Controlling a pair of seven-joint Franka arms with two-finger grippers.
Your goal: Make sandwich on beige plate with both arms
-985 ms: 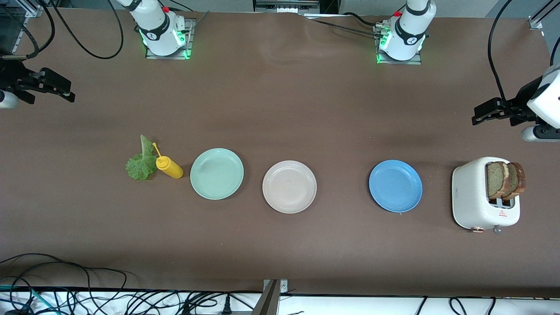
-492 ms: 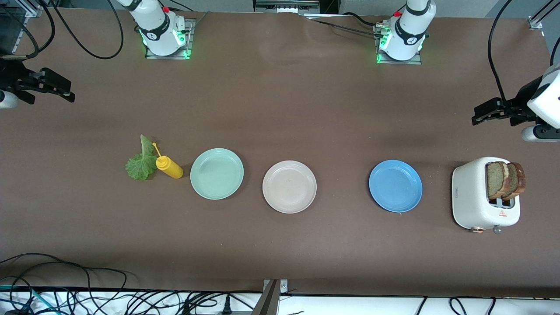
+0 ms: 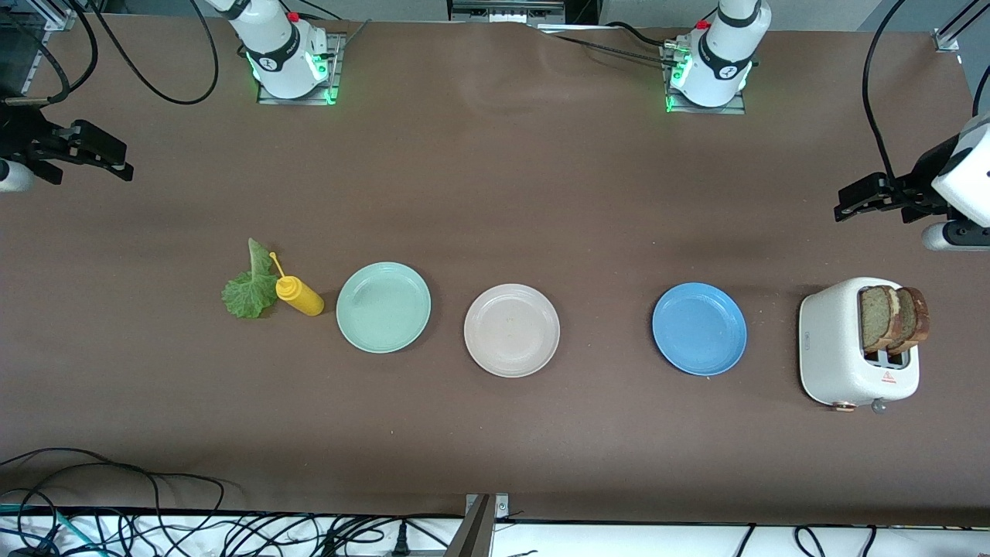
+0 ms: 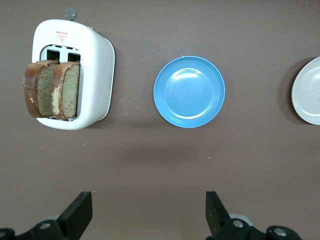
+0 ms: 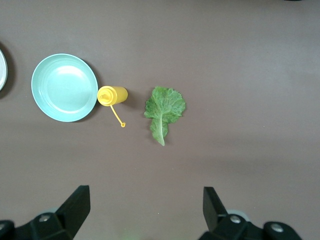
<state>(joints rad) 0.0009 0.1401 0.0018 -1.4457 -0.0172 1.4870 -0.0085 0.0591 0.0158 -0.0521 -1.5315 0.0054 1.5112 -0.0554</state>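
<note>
The left gripper (image 3: pixel 851 203) hangs in the air over bare table at the left arm's end, its fingers (image 4: pixel 77 215) spread wide apart and holding nothing. Below it, nearer the front camera, stands a white toaster (image 3: pixel 839 348) with two slices of brown bread (image 3: pixel 889 317) sticking up from its slots. The toaster carries a small red triangle mark with red print under it on its end face, and a small mark on its side; neither can be read. Beside the toaster, toward the middle of the table, lies a blue plate (image 3: pixel 699 329).

The right gripper (image 3: pixel 108 158) hangs over bare table at the right arm's end, fingers (image 5: pixel 75 205) likewise wide apart and empty. Below it, nearer the front camera, lies a green lettuce leaf (image 3: pixel 246 292) flat on the table, with a yellow squeeze bottle (image 3: pixel 300 296) just beside it, its thin cap strap lying over the leaf's edge in the front view. Next to the bottle sits a mint-green plate (image 3: pixel 383 307).

The beige plate (image 3: pixel 511 330) lies empty near the middle of the table, between the mint-green plate and the blue one, well apart from both grippers. Each arm's base shows a round logo, too small to read.
</note>
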